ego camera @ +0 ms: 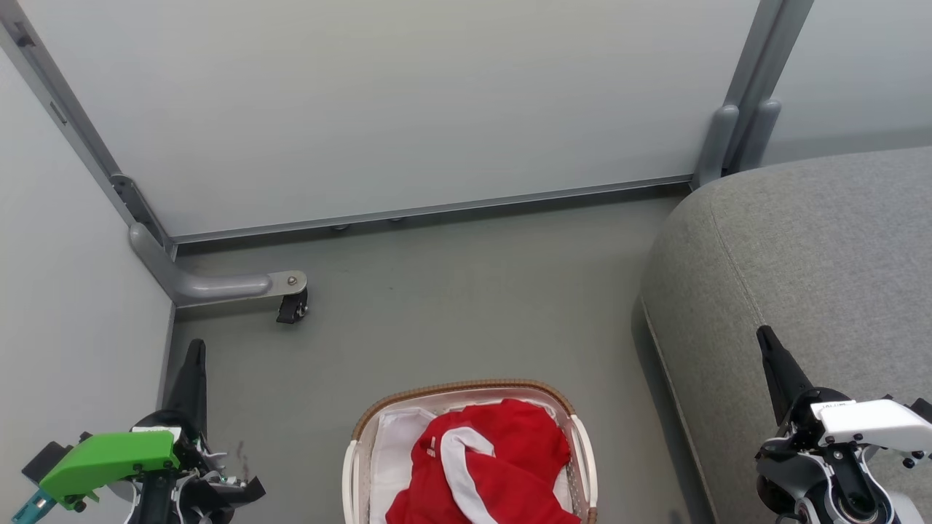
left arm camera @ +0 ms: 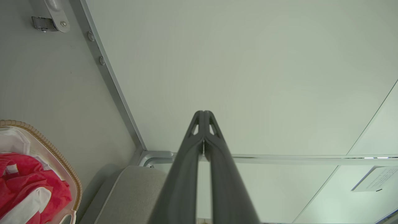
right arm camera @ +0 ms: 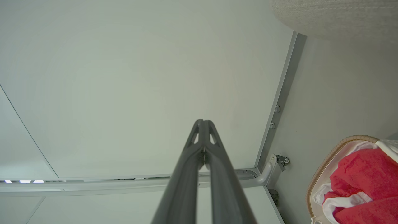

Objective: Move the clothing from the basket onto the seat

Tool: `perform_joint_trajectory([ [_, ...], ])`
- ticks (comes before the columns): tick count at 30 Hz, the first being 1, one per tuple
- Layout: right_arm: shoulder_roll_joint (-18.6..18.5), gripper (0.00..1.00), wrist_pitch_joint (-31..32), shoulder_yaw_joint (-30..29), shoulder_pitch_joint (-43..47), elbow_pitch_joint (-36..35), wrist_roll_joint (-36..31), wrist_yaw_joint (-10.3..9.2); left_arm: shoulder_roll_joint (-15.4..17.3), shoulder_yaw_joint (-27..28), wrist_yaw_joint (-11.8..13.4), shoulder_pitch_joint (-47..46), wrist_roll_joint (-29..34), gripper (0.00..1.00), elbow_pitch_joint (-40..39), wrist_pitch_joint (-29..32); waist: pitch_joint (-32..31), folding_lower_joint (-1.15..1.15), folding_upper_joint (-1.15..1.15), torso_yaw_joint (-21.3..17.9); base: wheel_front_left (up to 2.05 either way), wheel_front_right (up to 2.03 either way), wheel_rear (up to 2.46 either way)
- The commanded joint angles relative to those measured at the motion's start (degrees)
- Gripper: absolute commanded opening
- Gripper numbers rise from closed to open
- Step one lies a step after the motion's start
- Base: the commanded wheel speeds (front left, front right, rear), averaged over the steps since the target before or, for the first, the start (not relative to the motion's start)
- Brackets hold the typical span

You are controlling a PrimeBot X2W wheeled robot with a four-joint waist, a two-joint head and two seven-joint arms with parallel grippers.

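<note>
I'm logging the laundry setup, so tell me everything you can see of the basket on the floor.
The basket is oval, white plastic with a brown woven rim and white side handles. It stands upright on the grey floor, left of the seat and apart from it, its near end out of frame. A white liner sheet lines it; red clothing with a white band lies heaped inside.

The basket (ego camera: pixel 466 383) is smooth white plastic with a brown woven rim, holding soft matt red clothing (ego camera: pixel 524 444) with white trim and a white liner sheet (ego camera: pixel 393 451). Right of the basket, the seat (ego camera: pixel 815 247) is coarse grey woven fabric with stitched seams. Beyond the basket lie a smooth matt floor (ego camera: pixel 451 291) and smooth wall panels (ego camera: pixel 400 102) in grey metal framing (ego camera: pixel 211 287).
</note>
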Motion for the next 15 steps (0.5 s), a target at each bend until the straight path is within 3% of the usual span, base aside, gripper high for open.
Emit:
perform_joint_trajectory([
  [1, -0.4, 0.0, 0.1, -0.1, -0.4, -0.1, 0.2, -0.02, 0.3, 0.1, -0.3, -0.6, -0.2, 0.0, -0.1, 0.2, 0.0, 0.0, 0.0, 0.0, 0.0, 0.0, 0.0],
  [4, -0.4, 0.0, 0.1, -0.1, -0.4, -0.1, 0.2, -0.02, 0.3, 0.1, -0.3, -0.6, -0.2, 0.0, -0.1, 0.2, 0.0, 0.0, 0.0, 0.0, 0.0, 0.0, 0.0],
  [5, 0.0, 1.0, 0.0, 0.0, 0.0, 0.0, 0.0, 0.0, 0.0, 0.0, 0.0, 0.0, 0.0, 1.0, 0.0, 0.0, 0.0, 0.0, 0.0, 0.0, 0.0, 0.0, 0.0],
  [6, 0.1, 1.0, -0.1, 0.0, 0.1, 0.3, 0.0, 0.0, -0.1, -0.1, 0.0, 0.1, 0.0, 1.0, 0.3, 0.0, 0.0, 0.0, 0.0, 0.0, 0.0, 0.0, 0.0],
  [7, 0.3, 0.0, -0.1, 0.1, 0.4, 0.7, 0.0, -0.01, -0.1, -0.2, 0.1, 0.4, 0.0, 0.0, 0.8, -0.1, 0.0, 0.0, 0.0, 0.0, 0.0, 0.0, 0.0],
  [8, 0.4, 1.0, -0.1, 0.1, 0.9, 1.3, 0.0, -0.02, -0.3, -0.2, 0.1, 0.8, 0.0, 1.0, 1.4, -0.1, 0.0, 0.0, 0.0, 0.0, 0.0, 0.0, 0.0],
  [15, 0.7, 1.0, -1.6, 0.7, 2.0, 2.0, -0.9, -0.02, -0.4, -2.4, 0.1, 1.9, 0.7, 1.0, 2.1, -1.6, 0.0, 0.0, 0.0, 0.0, 0.0, 0.0, 0.0],
])
